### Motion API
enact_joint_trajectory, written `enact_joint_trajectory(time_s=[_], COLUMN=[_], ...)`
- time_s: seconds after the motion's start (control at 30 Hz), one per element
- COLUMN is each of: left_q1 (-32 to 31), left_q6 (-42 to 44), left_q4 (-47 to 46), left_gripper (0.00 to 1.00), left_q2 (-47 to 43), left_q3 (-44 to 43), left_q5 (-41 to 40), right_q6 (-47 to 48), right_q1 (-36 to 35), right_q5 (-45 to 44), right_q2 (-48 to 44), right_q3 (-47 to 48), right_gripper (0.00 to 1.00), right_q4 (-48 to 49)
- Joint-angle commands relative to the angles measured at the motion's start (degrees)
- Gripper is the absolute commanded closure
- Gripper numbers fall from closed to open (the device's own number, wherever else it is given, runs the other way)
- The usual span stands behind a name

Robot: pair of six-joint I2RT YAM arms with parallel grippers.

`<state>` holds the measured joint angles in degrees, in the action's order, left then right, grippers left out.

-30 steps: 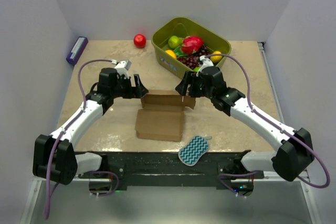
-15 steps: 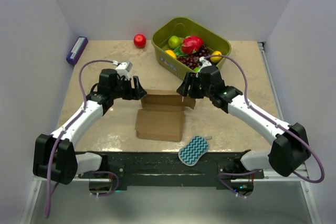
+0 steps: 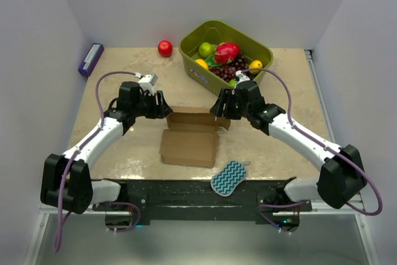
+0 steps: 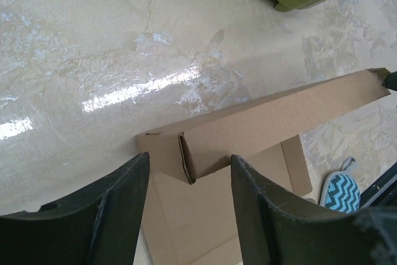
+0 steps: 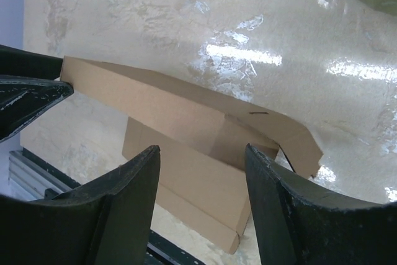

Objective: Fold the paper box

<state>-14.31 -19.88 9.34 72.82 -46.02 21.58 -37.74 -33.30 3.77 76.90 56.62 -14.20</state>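
Note:
The paper box (image 3: 189, 146) is plain brown cardboard in the middle of the table. Its near panel lies flat and its back panel (image 3: 193, 117) stands raised. My left gripper (image 3: 162, 108) is at the left end of the raised panel, open. In the left wrist view its fingers straddle the box's corner flap (image 4: 162, 153) without touching it. My right gripper (image 3: 217, 107) is at the right end, also open. Seen from the right wrist, the box (image 5: 186, 116) lies beyond the gap between the fingers, with a bent end flap (image 5: 298, 144) to the right.
A green basket (image 3: 197, 72) of fruit stands behind the box at the back right. A red apple (image 3: 165, 48) lies left of it and a purple object (image 3: 90, 59) sits by the left wall. A teal zigzag sponge (image 3: 229, 177) rests near the front edge.
Both grippers have narrowed their jaws. The right gripper has edged closer to the box's right end. The box has stayed in place.

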Motion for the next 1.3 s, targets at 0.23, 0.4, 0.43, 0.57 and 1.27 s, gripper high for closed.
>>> enact_joint_trajectory(time_s=[0.23,0.4,0.43,0.57,1.27], left_q1=[0.33,0.33,0.33,0.33,0.33], left_q6=[0.89,1.07,1.07,1.16,1.25], left_q4=[-2.93,-3.02,-3.10,-3.02,-2.84], left_gripper=[0.48,0.51,0.52,0.53,0.56], left_q2=[2.59,2.77,2.68,2.77,2.77], left_q3=[-0.12,-0.03,0.14,0.14,0.58], left_q5=[2.94,3.02,2.94,2.94,3.29], right_q6=[-2.60,-5.24,-6.29,-9.72,-23.61], right_q1=[0.34,0.34,0.34,0.34,0.34], right_q5=[-1.93,-2.62,-2.71,-2.89,-1.92], right_q2=[-1.23,-1.75,-1.84,-2.72,0.70], right_q3=[-2.92,-5.72,-6.25,-8.80,-15.93], right_gripper=[0.41,0.43,0.43,0.44,0.48], right_q4=[4.35,9.18,10.75,16.29,35.46])
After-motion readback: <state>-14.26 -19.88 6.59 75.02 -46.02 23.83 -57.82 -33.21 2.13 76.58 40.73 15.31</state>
